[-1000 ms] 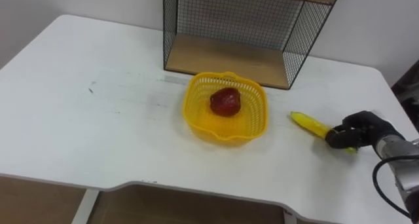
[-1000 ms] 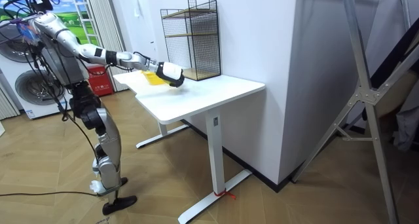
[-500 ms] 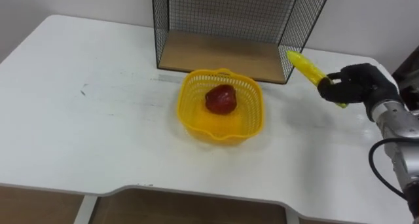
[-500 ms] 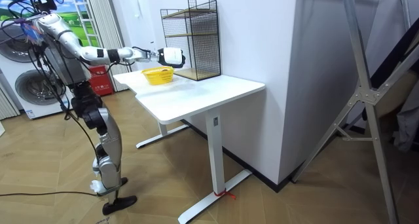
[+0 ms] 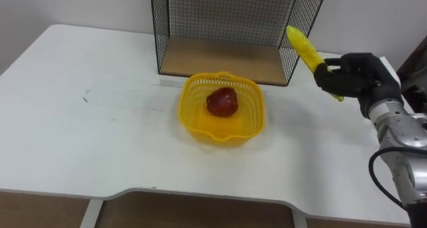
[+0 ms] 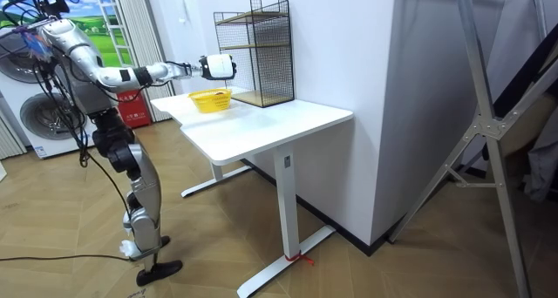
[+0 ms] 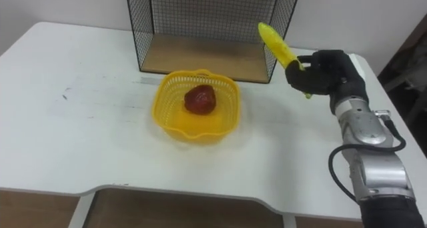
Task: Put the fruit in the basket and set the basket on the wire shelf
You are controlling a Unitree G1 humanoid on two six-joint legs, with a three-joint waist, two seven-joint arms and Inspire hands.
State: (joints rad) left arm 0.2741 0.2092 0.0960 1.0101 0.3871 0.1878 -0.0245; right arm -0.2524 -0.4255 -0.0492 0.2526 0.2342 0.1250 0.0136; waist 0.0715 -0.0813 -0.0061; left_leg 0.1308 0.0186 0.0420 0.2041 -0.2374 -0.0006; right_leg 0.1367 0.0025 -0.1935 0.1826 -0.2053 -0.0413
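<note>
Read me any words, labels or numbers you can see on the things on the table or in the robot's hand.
None: no readable text on the yellow basket, the red fruit, the yellow fruit in the right hand, the wire shelf or the table.

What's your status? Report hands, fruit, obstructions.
Right hand shut on banana, aloft right of basket. Red fruit in basket. Nothing between banana and basket.
</note>
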